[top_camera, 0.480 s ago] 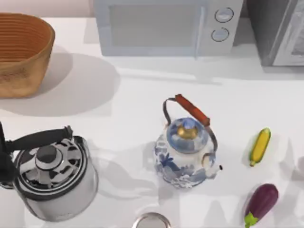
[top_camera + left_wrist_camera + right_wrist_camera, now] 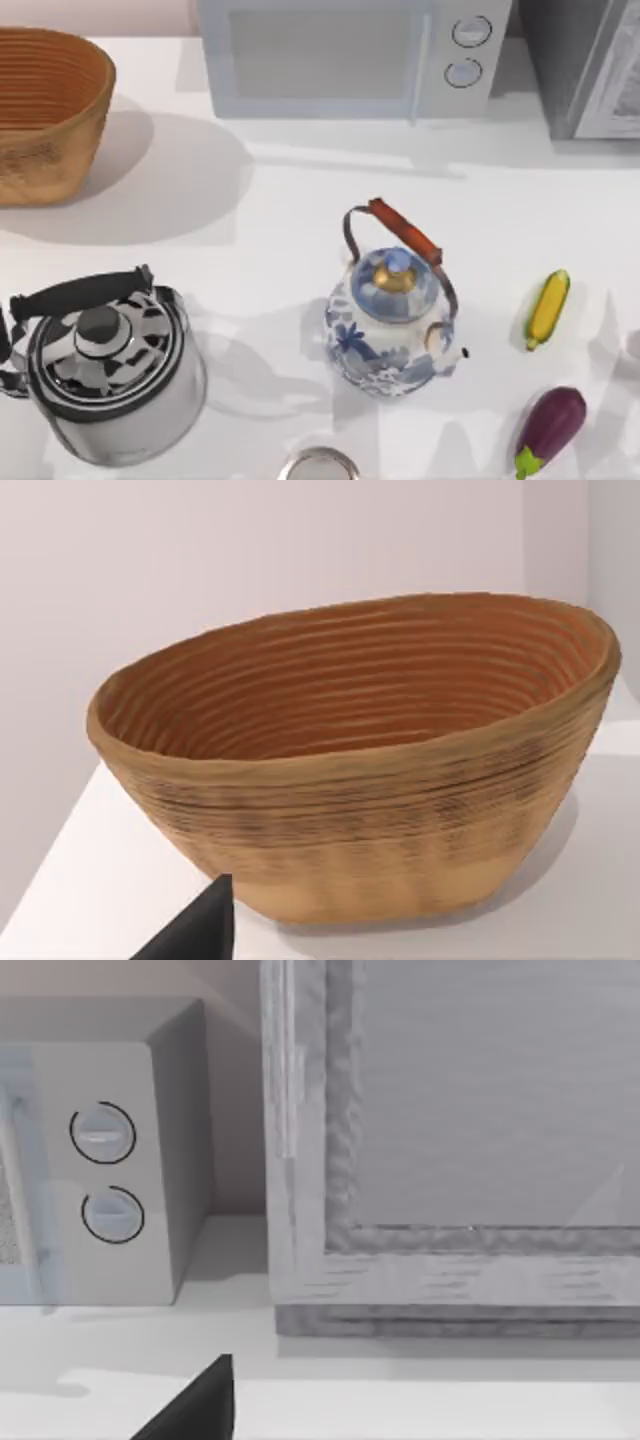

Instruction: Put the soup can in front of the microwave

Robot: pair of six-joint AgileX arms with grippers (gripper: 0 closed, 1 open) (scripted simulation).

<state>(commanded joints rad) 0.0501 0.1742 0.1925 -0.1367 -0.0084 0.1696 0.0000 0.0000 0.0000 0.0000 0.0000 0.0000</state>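
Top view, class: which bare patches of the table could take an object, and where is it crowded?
Free: the white strip between the pale grey-white microwave and the blue-and-white porcelain kettle; also beside the woven brown basket. Crowded: around the steel kettle, yellow corn, purple eggplant.

You have a woven basket [image 2: 45,110] at the table's [image 2: 280,220] far left, and a darker grey appliance [image 2: 585,65] at the far right. A steel kettle [image 2: 105,375] stands near left, a blue-and-white porcelain kettle [image 2: 392,325] mid-table. Right of it lie a corn cob [image 2: 547,309] and an eggplant [image 2: 550,428]. A silver-rimmed round object [image 2: 318,465] sits at the near edge.
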